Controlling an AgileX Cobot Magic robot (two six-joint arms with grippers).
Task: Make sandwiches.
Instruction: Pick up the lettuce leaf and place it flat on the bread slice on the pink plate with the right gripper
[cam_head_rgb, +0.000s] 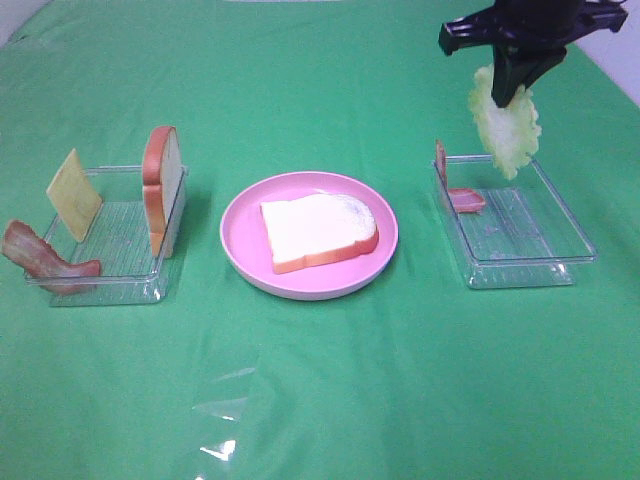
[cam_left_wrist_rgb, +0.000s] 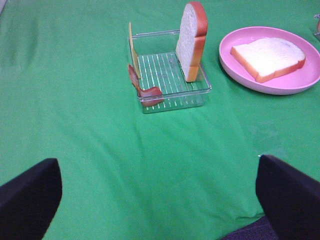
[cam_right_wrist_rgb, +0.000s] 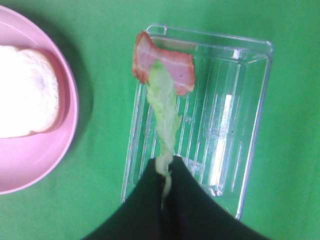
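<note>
- The right end effector (cam_head_rgb: 510, 92), matte black plastic, is pinched narrow on the top edge of a lettuce leaf (cam_head_rgb: 506, 125). The leaf is thin, pale green and ruffled, and hangs straight down from the jaws
- Under the hanging leaf sits the right tray (cam_head_rgb: 580, 238), a clear ribbed plastic rectangle with rounded corners. The leaf's tip appears lifted off the tray floor
- A glossy reddish-brown bacon strip (cam_head_rgb: 466, 200) with a paler band lies curved in that tray, against the wall nearest the plate
- The round pink plate (cam_head_rgb: 240, 240), smooth with a raised rim, stands between the two trays. On it a flat bread slice (cam_head_rgb: 318, 230) lies, matte white with an orange-brown crust, well apart from the held leaf
- The left tray (cam_head_rgb: 120, 283), also clear and ribbed, holds an upright bread slice (cam_head_rgb: 163, 190) at its plate side and a leaning pale yellow cheese square (cam_head_rgb: 74, 193). A wavy second bacon strip (cam_head_rgb: 45, 262) is draped over its outer corner
- The left end effector (cam_left_wrist_rgb: 156, 162) has its black fingers (cam_left_wrist_rgb: 27, 200) spread wide and holds nothing, well back from the left tray
- A slightly creased green cloth (cam_head_rgb: 320, 400) covers the bench
</note>
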